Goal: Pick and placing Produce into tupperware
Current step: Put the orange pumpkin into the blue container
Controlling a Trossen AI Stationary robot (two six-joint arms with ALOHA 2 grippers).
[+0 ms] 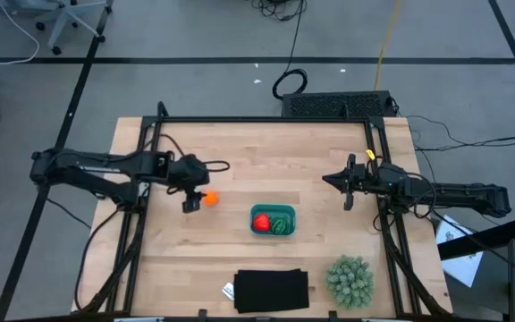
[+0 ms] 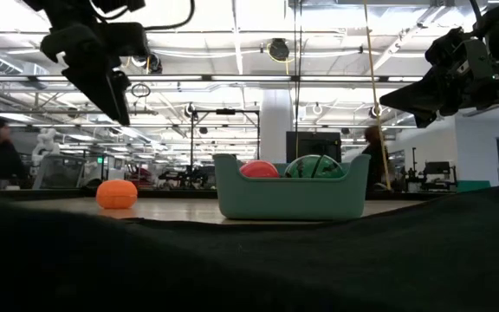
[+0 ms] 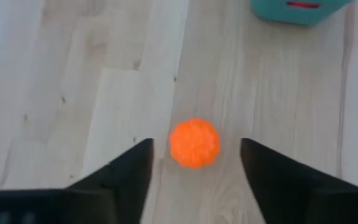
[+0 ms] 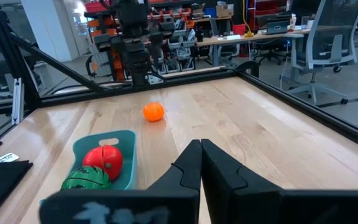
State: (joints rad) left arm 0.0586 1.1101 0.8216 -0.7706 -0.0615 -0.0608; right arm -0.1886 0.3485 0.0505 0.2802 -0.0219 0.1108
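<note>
My left fingers [image 1: 191, 201] are above the orange fruit [image 1: 210, 199], spread wide, nothing held. In the left wrist view the fruit [image 3: 194, 143] sits on the bare surface between the two fingers [image 3: 126, 174], not touching either. I read this step as the pick of the last piece: the red fruit [image 1: 261, 221] and the green fruit [image 1: 281, 225] already lie in the tupperware [image 1: 273, 210].

Next move needs: drop straight down, keep the fruit centred, close, lift, then carry it right to the tupperware. It's round, so an off-centre pinch will likely roll it away.

Room: open wood all round the fruit, with a clear lane to the tupperware just right of it, mid-surface. The black mat [image 1: 271, 291] lies at the near edge, the spiky plant ball [image 1: 350, 281] at the near right corner; both are out of my path.

My right fingers [image 1: 334, 180] are closed and empty, parked up in the air toward the right edge, well apart from the drop zone.
</note>
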